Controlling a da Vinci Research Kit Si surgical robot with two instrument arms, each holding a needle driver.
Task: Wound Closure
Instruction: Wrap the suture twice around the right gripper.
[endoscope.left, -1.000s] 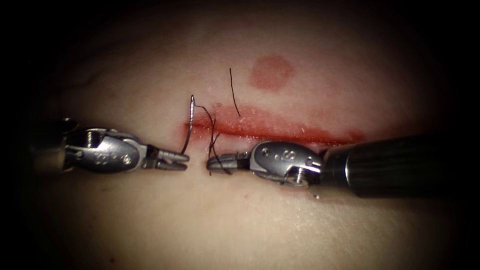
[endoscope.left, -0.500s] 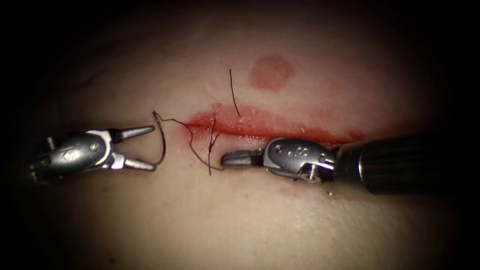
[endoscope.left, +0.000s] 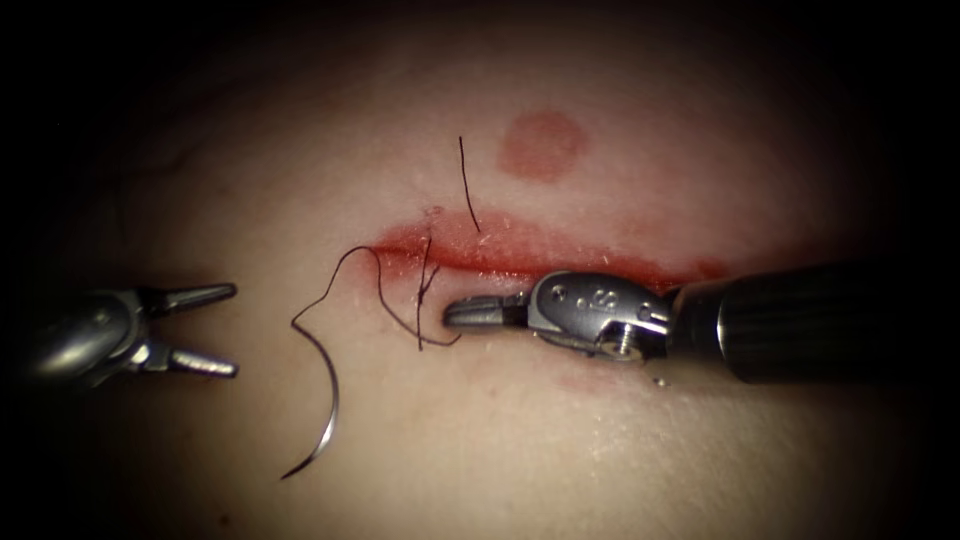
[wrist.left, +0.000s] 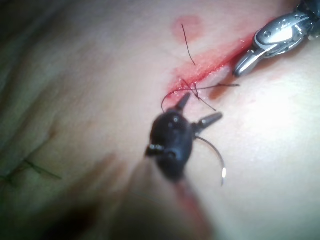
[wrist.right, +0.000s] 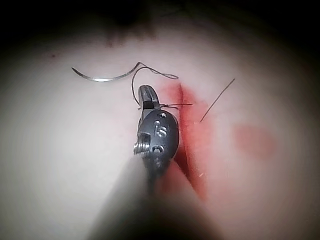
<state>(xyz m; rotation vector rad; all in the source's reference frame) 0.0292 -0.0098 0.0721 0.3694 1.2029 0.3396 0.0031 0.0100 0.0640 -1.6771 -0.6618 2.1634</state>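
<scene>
Lying loose on the tissue (endoscope.left: 560, 450) left of the cut (endoscope.left: 540, 258), the needle (endoscope.left: 322, 400) has been dropped by the left tool (endoscope.left: 205, 328), jaws now apart and empty. The right tool (endoscope.left: 462, 314) stays closed beside the thread (endoscope.left: 385, 290); regrasping the needle looks next.

silver wristed end effector (endoscope.left: 478, 312), dark shaft (endoscope.left: 800, 320)

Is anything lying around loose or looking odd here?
Yes. The curved needle lies loose on the tissue, left of the cut, held by neither tool. The left pincer gapes open, empty. The right pincer is shut beside the thread. A cut thread end lies above.
</scene>
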